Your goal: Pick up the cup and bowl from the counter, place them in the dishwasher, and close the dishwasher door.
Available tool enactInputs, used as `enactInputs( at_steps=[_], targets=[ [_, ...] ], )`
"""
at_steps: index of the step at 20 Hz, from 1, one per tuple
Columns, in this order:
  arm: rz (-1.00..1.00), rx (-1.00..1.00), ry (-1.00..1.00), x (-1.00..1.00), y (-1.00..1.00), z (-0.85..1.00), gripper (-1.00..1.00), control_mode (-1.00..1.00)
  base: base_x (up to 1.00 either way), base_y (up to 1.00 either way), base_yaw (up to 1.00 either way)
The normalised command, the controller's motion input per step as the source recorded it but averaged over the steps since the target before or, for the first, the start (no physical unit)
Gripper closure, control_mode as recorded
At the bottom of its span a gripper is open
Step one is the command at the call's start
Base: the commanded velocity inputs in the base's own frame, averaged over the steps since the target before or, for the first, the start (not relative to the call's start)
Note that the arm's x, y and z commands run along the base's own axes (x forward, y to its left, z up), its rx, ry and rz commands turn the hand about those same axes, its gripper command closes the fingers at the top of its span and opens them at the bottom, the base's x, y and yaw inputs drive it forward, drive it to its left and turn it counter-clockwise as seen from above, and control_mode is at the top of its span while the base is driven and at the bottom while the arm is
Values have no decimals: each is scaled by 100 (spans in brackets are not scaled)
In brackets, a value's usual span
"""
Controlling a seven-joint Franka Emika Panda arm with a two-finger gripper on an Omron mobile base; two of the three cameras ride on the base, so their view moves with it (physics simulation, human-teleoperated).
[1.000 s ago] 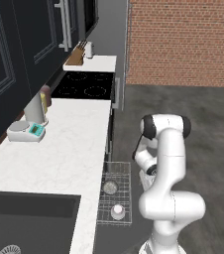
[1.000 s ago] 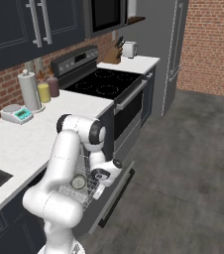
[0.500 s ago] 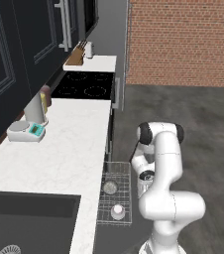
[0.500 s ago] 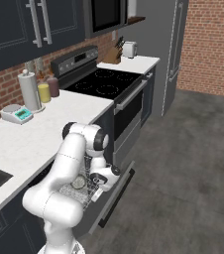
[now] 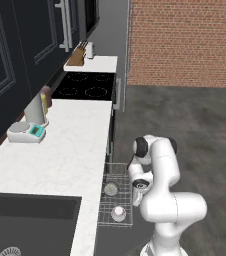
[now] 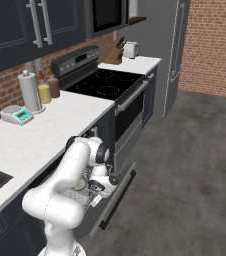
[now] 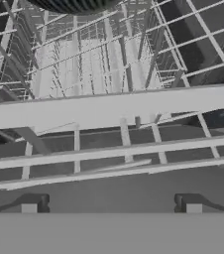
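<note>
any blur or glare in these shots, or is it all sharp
Left base view: soft, even light, no glare on the counter. Right base view: similarly soft and slightly fuzzy. Hand view: the rack wires closest to the camera smear into pale blurred bars.

The white arm with dark joints rises from its rounded base, bends sharply at a dark elbow joint and folds back down — its forearm drops toward the grey wire-grid slide-out rack (image 5: 116,199). The hand hangs low at that rack's outer edge, beside it rather than over its middle. The pincer (image 7: 111,207) points down at the rack's wires, its two small dark fingertips (image 7: 28,207) set wide apart — nothing between them.
</note>
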Motion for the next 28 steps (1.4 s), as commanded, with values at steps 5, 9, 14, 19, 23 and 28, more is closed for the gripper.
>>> enactInputs(
  at_steps=[5, 9, 14, 19, 23, 28],
  targets=[
    [-1, -1, -17, 33, 34, -63, -100, -100, 0, 0, 0],
    [0, 0, -7, 31, 53, -23, -100, -100, 0, 0, 0],
    [0, -1, -11, 22, 69, 12, -100, -100, 0, 0, 0],
    [0, -19, 3, 26, 74, 92, -100, -100, 0, 0, 0],
    [0, -20, 3, 20, 76, 54, -100, -100, 0, 0, 0],
    [0, -4, 0, 12, 60, -10, -100, -100, 0, 0, 0]
  ],
)
